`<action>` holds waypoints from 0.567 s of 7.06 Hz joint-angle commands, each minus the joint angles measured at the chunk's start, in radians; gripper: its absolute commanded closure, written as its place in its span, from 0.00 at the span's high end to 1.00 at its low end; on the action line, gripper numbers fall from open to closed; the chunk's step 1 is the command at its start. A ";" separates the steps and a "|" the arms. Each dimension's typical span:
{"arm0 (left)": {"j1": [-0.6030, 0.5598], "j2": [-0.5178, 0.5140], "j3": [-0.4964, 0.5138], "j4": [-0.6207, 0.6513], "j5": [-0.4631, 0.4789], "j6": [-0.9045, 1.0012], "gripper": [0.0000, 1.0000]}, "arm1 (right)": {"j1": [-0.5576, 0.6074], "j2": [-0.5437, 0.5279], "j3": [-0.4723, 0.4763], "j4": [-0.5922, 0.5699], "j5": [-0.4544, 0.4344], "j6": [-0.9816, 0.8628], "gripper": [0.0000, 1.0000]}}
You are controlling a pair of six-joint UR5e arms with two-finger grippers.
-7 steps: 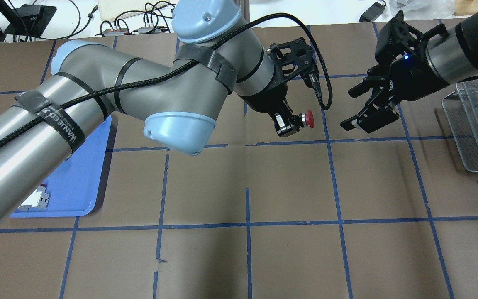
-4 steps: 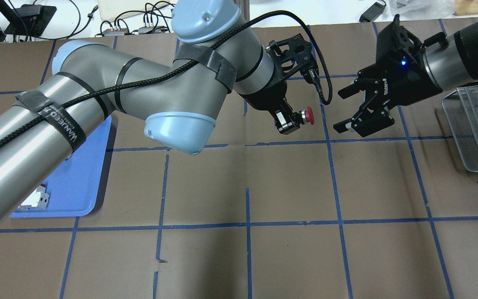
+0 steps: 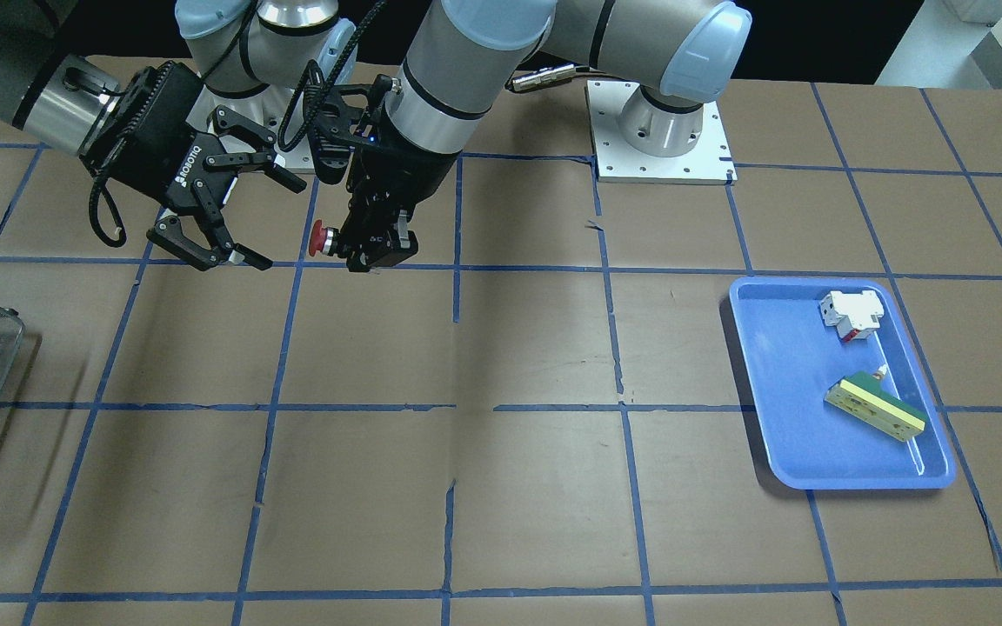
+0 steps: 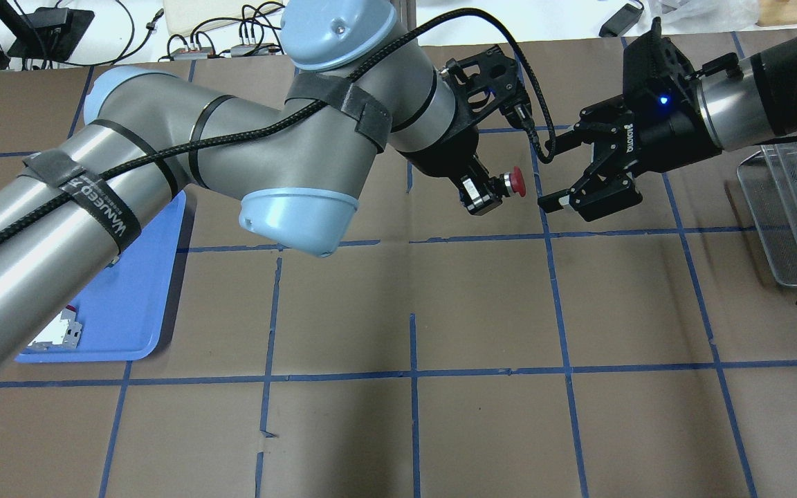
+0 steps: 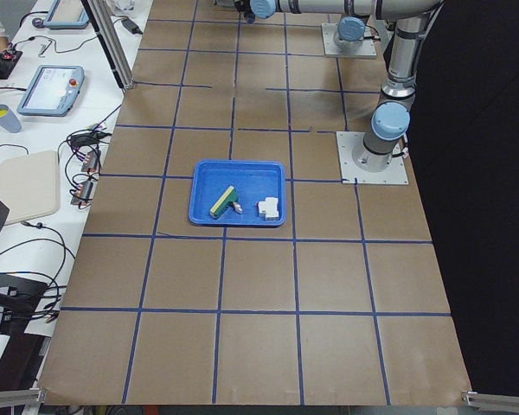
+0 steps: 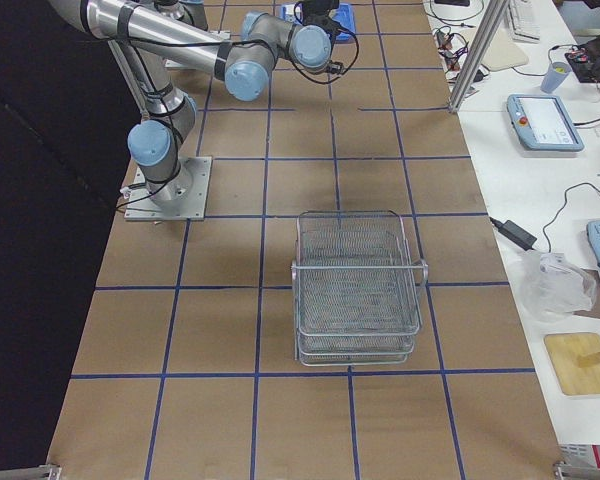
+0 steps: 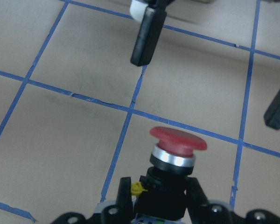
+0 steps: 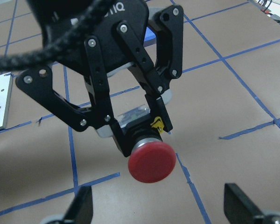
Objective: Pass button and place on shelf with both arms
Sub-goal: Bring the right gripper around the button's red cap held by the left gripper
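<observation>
Left gripper (image 4: 487,194) is clamping the button (image 4: 515,181) by its body, cap pointing at the right gripper (image 4: 555,173).
You're looking at spread right jaws, cap sitting just short of them.

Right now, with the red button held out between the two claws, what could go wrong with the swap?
1. The left gripper clamps the button by its black body, so mostly the round red cap is free for the open right gripper. A grip on that cap might slip and drop it onto the table.
2. A black cable loops close beside the right gripper and could snag as the jaws close.
</observation>
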 commanded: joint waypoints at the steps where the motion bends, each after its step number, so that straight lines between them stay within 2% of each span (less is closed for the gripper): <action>1: 0.000 0.000 0.000 0.002 0.000 0.001 0.00 | 0.003 0.028 0.000 -0.009 0.045 0.000 0.98; 4: 0.000 0.000 0.000 0.004 0.000 0.001 0.00 | 0.023 0.040 0.000 -0.009 0.048 -0.021 0.99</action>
